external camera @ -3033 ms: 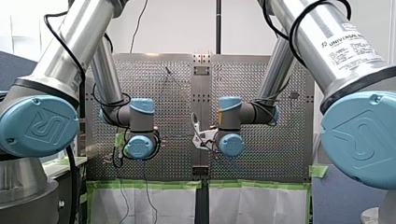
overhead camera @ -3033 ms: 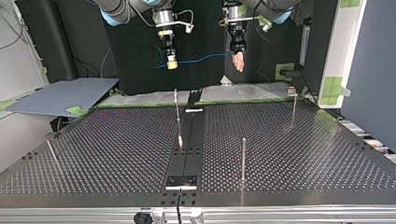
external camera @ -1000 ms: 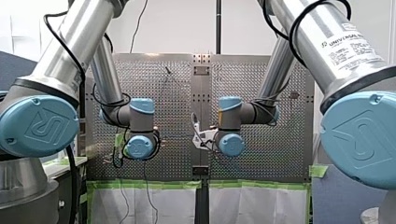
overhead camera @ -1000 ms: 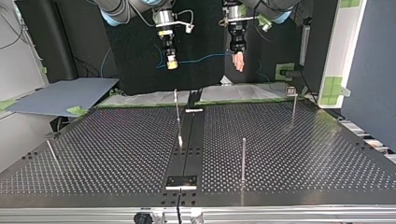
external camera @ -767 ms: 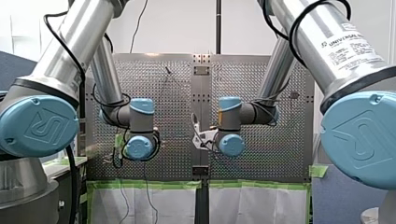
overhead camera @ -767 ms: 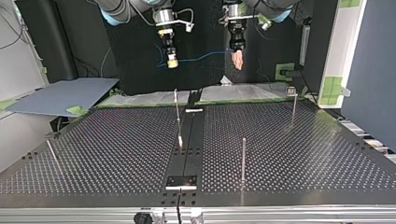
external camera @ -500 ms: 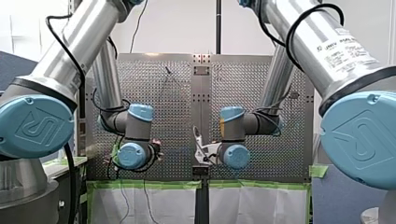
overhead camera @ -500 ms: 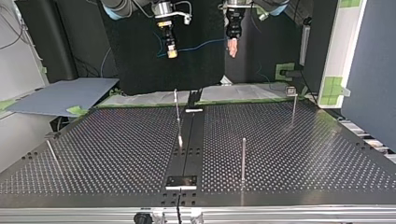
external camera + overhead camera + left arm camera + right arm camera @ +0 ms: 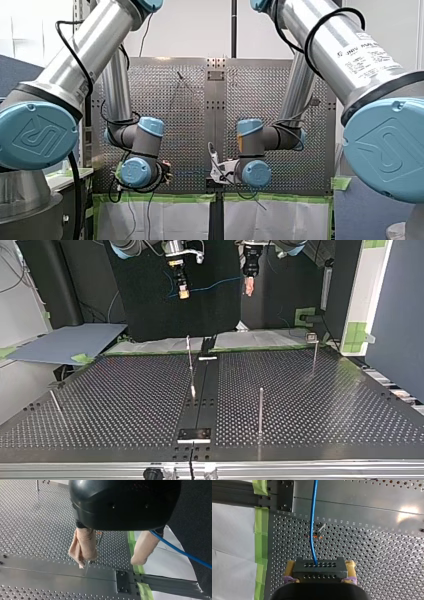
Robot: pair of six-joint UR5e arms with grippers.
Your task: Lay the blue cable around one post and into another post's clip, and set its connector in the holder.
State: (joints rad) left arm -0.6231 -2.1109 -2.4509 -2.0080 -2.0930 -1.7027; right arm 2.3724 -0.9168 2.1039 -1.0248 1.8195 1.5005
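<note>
In the right wrist view my right gripper (image 9: 320, 567) is shut on a black connector block (image 9: 319, 573) between its yellow pads. The blue cable (image 9: 313, 530) leaves the block and runs up the view in front of the perforated board (image 9: 374, 545). In the top view the cable (image 9: 210, 286) spans from my right gripper (image 9: 183, 291) across to my left gripper (image 9: 248, 289), both beyond the board's far edge. My left gripper (image 9: 113, 552) stands open. Its beige fingers (image 9: 83, 545) are wide apart, and the cable (image 9: 180, 551) passes along the outer side of one of them.
Thin posts stand on the board: one by the centre rail (image 9: 189, 352), one nearer the camera (image 9: 260, 410), one with a square head at the top view's right (image 9: 314, 350), and a leaning one at its left (image 9: 55, 402). A small black plate (image 9: 195, 434) sits on the rail.
Both arms have come down and drawn back away from the board's far edge in the top view, carrying the cable. In the front view both wrists have sunk lower.
</note>
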